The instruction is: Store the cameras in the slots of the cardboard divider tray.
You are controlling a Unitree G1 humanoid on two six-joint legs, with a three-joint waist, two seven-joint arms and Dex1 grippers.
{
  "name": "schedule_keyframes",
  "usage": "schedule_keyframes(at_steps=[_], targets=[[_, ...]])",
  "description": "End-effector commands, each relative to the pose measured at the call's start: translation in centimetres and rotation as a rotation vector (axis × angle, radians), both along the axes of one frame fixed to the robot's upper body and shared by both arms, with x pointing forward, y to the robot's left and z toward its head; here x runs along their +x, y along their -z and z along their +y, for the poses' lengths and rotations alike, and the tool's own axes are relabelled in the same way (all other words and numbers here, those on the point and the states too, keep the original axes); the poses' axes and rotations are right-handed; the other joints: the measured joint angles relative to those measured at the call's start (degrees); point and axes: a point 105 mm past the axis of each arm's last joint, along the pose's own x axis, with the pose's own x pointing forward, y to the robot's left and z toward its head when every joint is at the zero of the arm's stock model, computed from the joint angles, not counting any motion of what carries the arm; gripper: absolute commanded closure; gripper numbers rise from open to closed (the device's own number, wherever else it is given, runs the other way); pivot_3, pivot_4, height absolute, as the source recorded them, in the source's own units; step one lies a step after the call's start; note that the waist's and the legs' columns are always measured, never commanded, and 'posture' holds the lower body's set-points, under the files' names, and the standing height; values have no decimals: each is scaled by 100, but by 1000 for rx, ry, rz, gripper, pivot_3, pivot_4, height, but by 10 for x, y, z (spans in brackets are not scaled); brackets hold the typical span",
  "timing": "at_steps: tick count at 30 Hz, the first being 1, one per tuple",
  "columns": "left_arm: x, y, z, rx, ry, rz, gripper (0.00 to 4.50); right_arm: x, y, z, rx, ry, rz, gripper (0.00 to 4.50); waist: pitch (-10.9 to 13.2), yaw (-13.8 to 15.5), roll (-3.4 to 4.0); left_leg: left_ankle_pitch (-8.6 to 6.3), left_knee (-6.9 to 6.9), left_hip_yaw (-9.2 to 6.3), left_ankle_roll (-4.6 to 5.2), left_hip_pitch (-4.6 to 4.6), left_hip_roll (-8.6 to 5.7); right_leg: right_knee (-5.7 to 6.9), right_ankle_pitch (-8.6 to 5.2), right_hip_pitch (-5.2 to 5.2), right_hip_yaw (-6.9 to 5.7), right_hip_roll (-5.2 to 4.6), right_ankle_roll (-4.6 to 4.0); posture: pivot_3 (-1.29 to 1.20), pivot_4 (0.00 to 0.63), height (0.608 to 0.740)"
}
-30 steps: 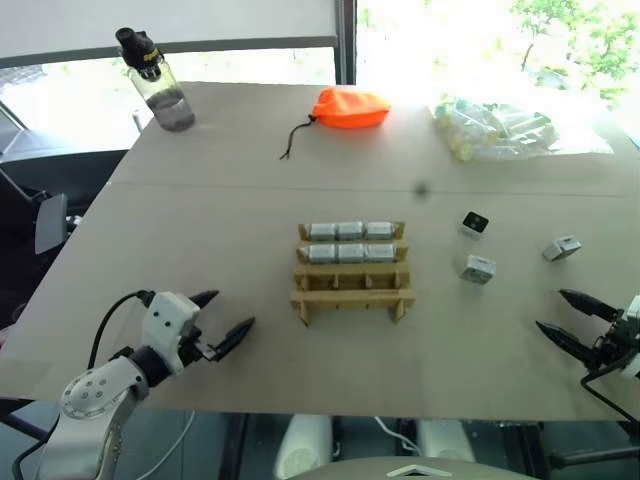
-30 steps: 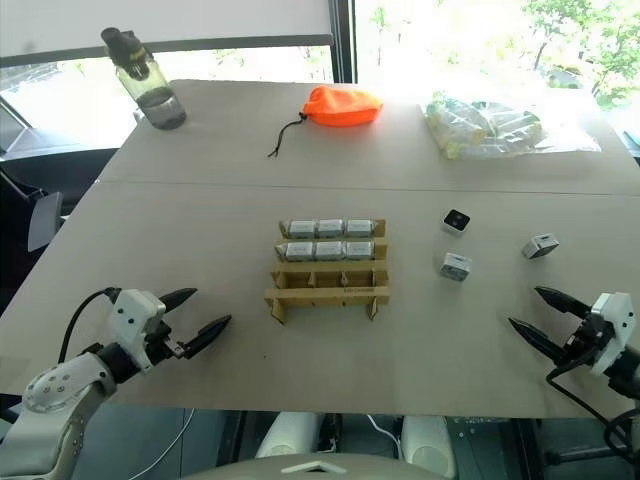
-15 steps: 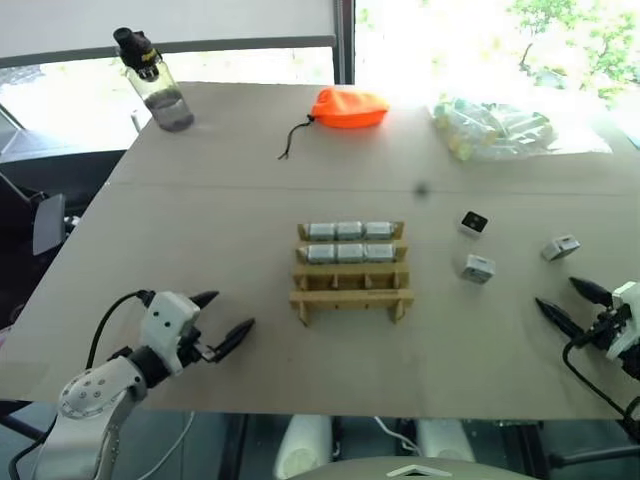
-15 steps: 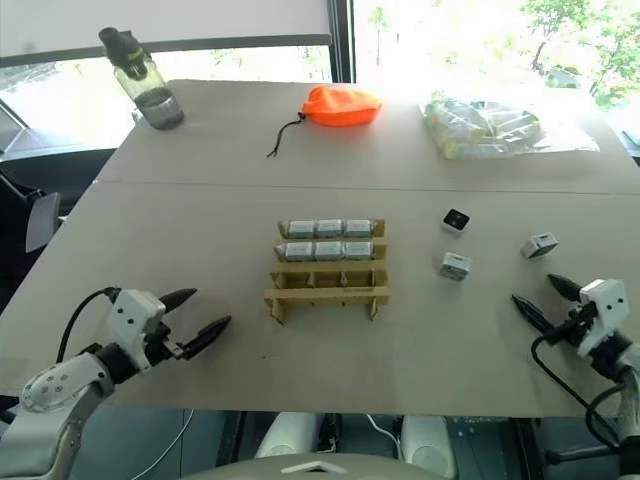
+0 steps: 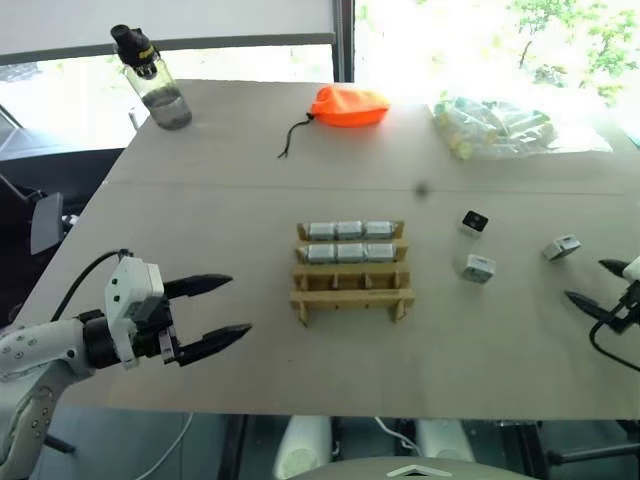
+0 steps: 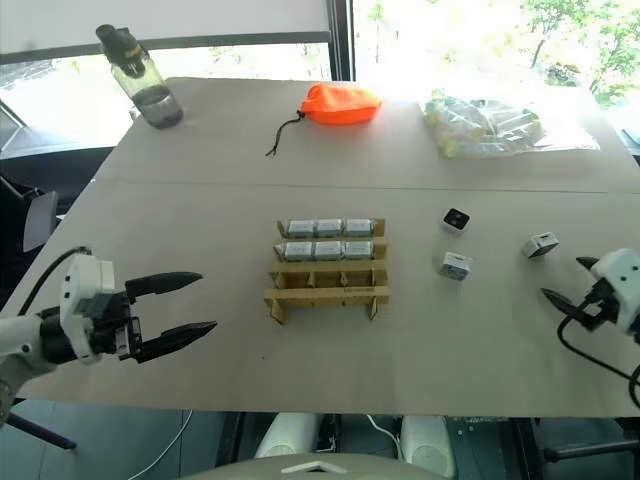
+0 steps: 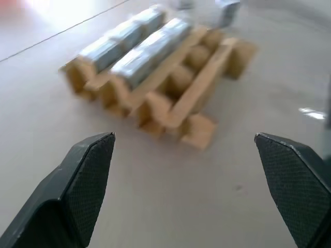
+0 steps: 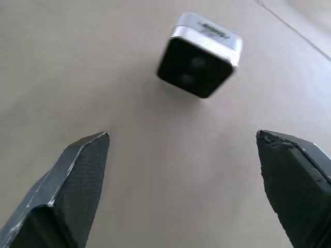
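1. Progress: the cardboard divider tray (image 5: 351,270) stands mid-table with six cameras (image 5: 350,242) filling its two back rows. The front slots are empty.
2. Remaining: three loose cameras (image 5: 478,268) lie on the table to the tray's right.
3. My left gripper (image 5: 218,307) and right gripper (image 6: 568,283) have their fingers apart, holding nothing.
4. Limits: my right gripper is cut off at the frame edge.

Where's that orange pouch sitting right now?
The orange pouch lies at the far side of the table, near the middle, between the water bottle to its left and the bag of pale tubes to its right.
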Motion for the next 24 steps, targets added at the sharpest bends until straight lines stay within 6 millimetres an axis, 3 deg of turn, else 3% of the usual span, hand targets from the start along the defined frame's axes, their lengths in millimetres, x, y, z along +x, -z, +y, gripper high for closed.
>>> schedule_keyframes(at_steps=[1,4,8,24], targets=[[-9,-24,-13,41,136,-43,23,3,-19,-5,-129,-135,39,0,1,-32,0,1,-2,0,-1,1,0,0,0,0,1,2,0,0,150,726],[-10,-30,-23,59,212,-49,23,5,-30,-8,-297,-260,140,0,9,-84,8,3,-2,5,-5,2,2,0,0,-3,10,8,0,0,150,726],[-10,-28,-33,28,258,-40,23,24,-49,-4,-418,-336,165,0,19,-117,7,5,-4,22,-8,1,5,0,0,-13,26,11,0,0,150,726],[-8,-24,-35,17,263,-87,23,67,-47,36,-566,-523,225,0,43,-106,-4,11,-3,30,-21,-5,7,-2,1,-19,28,10,-1,0,150,726]])
